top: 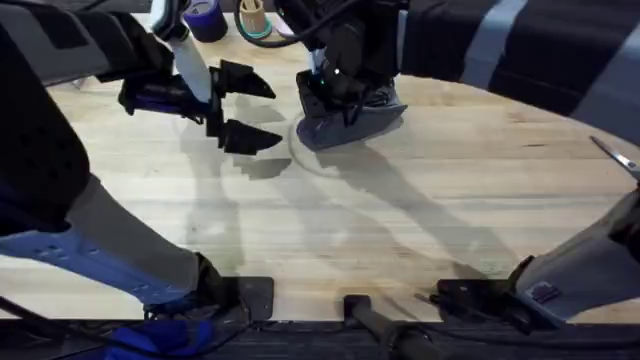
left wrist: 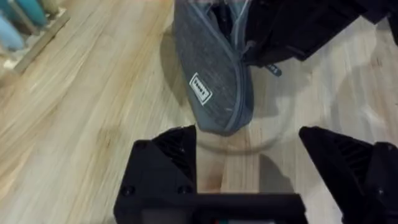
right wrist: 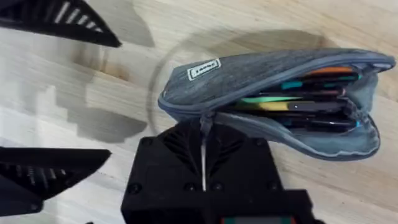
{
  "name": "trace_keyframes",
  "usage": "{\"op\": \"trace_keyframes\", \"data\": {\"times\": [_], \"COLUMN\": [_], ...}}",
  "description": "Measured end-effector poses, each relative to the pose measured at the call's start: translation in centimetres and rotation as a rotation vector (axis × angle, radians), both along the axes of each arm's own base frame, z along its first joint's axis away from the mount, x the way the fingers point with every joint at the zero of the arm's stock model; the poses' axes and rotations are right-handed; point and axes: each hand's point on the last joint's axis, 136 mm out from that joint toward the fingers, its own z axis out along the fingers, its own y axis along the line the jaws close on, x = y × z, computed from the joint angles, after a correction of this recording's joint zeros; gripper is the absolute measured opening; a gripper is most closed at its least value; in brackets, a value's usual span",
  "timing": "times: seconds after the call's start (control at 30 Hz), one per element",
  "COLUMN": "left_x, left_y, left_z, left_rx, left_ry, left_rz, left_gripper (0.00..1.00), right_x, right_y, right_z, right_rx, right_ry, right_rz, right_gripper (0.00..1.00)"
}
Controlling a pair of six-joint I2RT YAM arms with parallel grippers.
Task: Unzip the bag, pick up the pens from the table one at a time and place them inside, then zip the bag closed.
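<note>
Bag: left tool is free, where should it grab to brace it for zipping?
Grip the bag's closed rounded end, the one nearest the left tool, coming in low along the table. That end is narrow and zipped flat; the other end gapes with pens inside. The right tool is shut on the zipper pull.

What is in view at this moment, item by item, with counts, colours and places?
bag: one, grey-blue, on the table's far middle, zipper partly open
pens: several, mixed colours, inside the bag
table: one, pale wood planks
scissors: one, silver, at the table's right edge
cup: one, dark blue, far edge behind the left arm
left gripper: one, black, open, beside the bag and apart from it
right gripper: one, black, shut on the zipper pull at the bag's end
</note>
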Motion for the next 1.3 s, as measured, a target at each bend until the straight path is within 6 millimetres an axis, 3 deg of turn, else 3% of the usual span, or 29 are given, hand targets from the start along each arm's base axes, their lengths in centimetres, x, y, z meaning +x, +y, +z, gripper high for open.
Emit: {"op": "trace_keyframes", "data": {"times": [0.37, 0.57, 1.0, 1.3], "left_x": [0.1, 0.5, 1.2, 1.6], "left_y": [-3.0, -4.1, -4.4, -5.2], "left_z": [-0.2, -0.2, -0.4, -2.2], "left_rx": [0.015, 0.023, 0.028, 0.016], "left_ry": [-0.071, -0.122, -0.151, -0.066], "left_rz": [-0.100, -0.138, -0.139, -0.124], "left_gripper": [0.994, 0.943, 0.887, 0.884], "right_x": [0.0, 0.0, 0.0, 0.0], "right_y": [0.0, 0.0, 0.0, 0.0], "right_z": [0.0, 0.0, 0.0, 0.0], "right_rx": [0.000, 0.000, 0.000, 0.000], "right_ry": [0.000, 0.000, 0.000, 0.000], "right_rz": [0.000, 0.000, 0.000, 0.000], "right_gripper": [0.031, 0.032, 0.032, 0.032]}}
